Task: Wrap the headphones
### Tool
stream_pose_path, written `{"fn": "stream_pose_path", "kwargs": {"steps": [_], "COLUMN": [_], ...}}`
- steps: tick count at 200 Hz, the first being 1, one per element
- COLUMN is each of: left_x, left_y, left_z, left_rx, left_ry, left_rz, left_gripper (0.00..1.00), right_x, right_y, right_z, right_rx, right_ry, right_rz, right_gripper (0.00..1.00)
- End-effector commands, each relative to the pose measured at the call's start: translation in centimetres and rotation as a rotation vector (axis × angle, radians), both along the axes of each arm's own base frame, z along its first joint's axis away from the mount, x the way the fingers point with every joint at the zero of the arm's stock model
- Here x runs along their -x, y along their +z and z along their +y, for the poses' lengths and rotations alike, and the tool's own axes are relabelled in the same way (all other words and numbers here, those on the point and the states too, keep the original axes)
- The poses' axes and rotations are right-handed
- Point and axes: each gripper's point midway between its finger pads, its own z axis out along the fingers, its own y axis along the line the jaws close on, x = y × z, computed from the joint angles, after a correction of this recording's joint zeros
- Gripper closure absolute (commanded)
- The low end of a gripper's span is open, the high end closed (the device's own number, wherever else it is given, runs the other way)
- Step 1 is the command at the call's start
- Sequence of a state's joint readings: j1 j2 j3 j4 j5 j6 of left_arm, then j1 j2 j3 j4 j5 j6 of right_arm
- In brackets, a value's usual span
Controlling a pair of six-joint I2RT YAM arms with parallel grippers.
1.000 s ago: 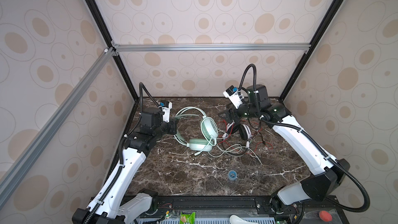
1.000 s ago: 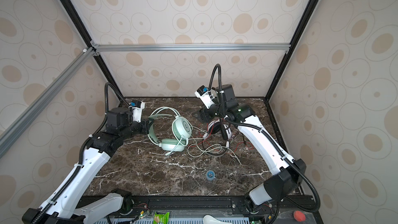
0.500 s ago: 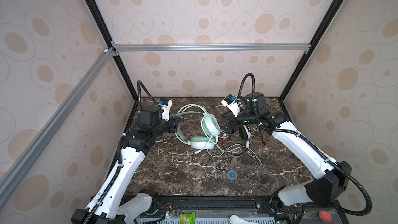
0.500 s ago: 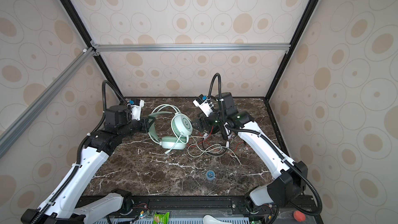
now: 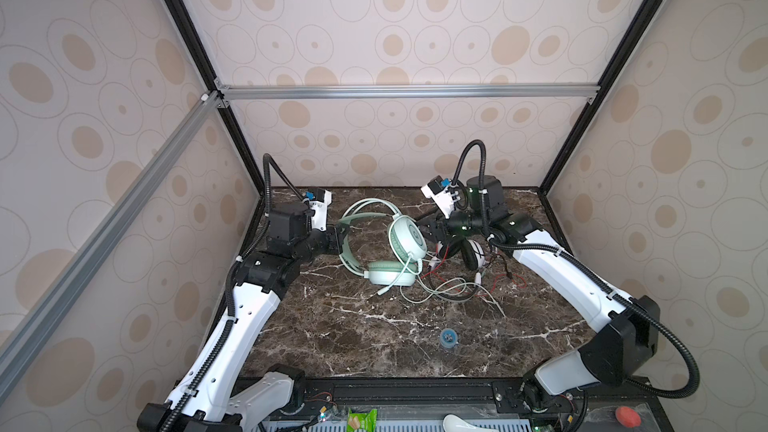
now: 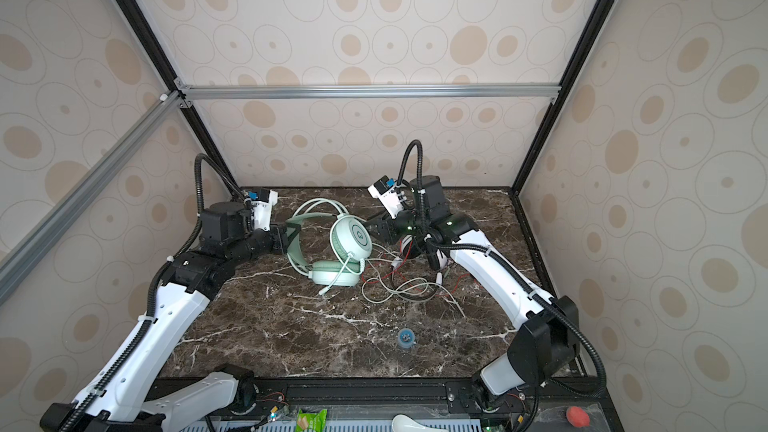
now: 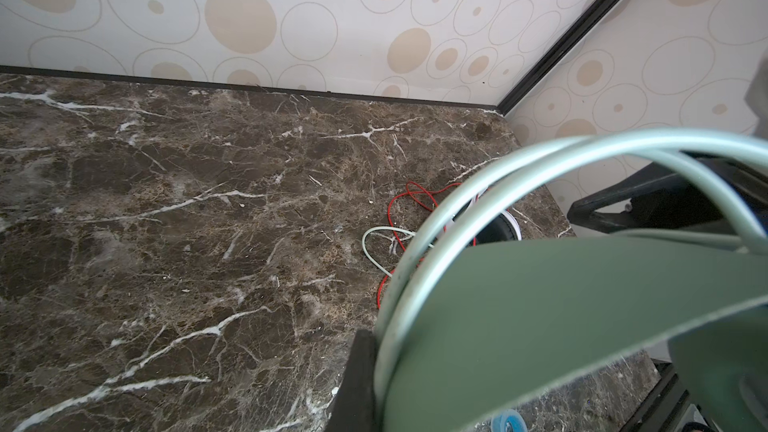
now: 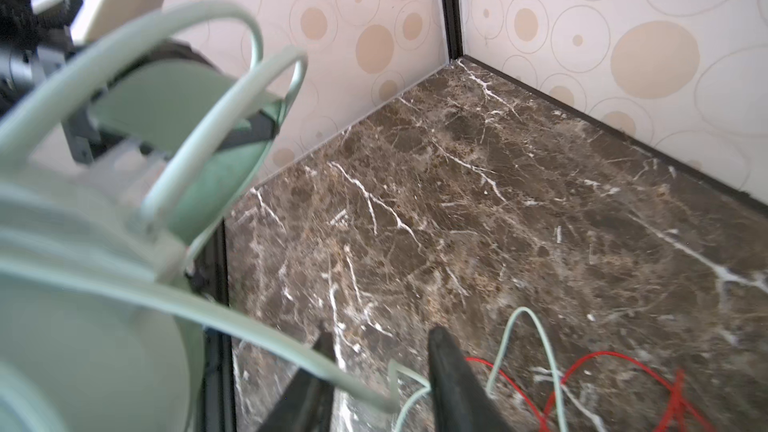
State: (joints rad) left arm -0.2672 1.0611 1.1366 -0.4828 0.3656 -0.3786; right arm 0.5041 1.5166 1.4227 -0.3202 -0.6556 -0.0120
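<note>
On bench (image 5: pixel 374 338): left end effector (image 5: pixel 340 239) clamped on mint headset (image 5: pixel 409 238); right end effector (image 8: pixel 380 334) half-open, empty, beside mint cord (image 8: pixel 524 310). Hazard: tangled red cord (image 8: pixel 602 355) likely snags and drags along.

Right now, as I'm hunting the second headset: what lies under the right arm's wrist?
The white-and-black headphones lie there on the table, their red cord spilling out. The arm hides part of them.

Bright, even light in both top views, only faint shadows on the table (image 5: pixel 374 326), corners stretched wide. Right wrist view: the mint headset (image 8: pixel 83 347) looms close, soft and blurred, perhaps motion smear.
</note>
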Motion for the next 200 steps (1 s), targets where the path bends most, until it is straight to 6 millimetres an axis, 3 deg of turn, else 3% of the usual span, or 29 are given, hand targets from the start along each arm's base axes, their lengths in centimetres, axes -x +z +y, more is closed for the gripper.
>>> {"fn": "stream_pose_path", "kwargs": {"steps": [1,74,135,200], "left_x": [-0.4,0.1,0.1,0.3], "left_y": [3.1,1.8,2.5,4.2], "left_z": [-0.5,-0.4,-0.6,-1.1], "left_rx": [0.067,0.072,0.095,0.126], "left_ry": [-0.008,-0.009,-0.012,-0.041], "left_rz": [-0.077,-0.069,-0.093,-0.132], "left_gripper": [1.0,1.0,1.0,1.0], "right_x": [-0.9,-2.2,-2.5,-2.8], "right_y": [2.6,3.9,2.4,2.0], "right_z": [0.6,0.8,0.4,0.7], "right_rx": [-0.039,-0.028,0.009,-0.037], "right_ry": [-0.004,-0.036,-0.059,-0.074], "right_rz": [-0.061,-0.094,-0.07,-0.055], "right_gripper": [0.73,0.78,0.76,0.46]}}
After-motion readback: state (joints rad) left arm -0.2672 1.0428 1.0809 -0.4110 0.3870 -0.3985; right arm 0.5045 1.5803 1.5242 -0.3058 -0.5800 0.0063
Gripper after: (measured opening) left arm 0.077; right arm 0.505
